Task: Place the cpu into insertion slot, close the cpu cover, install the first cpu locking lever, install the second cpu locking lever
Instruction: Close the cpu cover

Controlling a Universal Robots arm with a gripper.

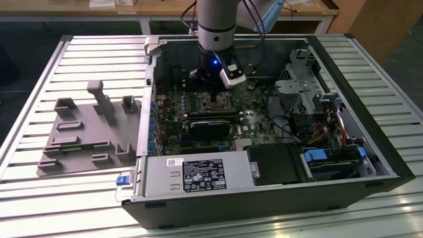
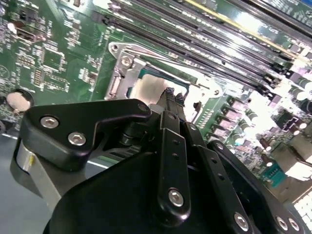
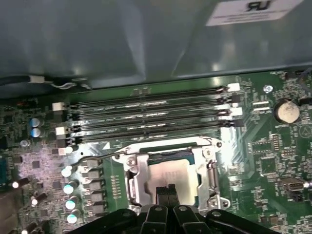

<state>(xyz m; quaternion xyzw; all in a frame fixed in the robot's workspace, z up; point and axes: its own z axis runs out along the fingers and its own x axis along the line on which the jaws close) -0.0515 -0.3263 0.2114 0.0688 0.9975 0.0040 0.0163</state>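
Your end effector (image 3: 165,189), pinched narrow and empty, probably serves as a pusher above the cpu (image 3: 170,173) framed by the cpu cover (image 3: 139,178).

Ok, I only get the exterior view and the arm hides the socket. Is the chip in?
Observer: Yes. In the first wrist view the small square silvery-grey cpu sits in the metal-rimmed square insertion slot.
Operator: Cover?
Observer: The thin silver metal-frame cpu cover lies flat around it.
Operator: Gripper?
Observer: The black gripper is shut, right at the cpu's edge.
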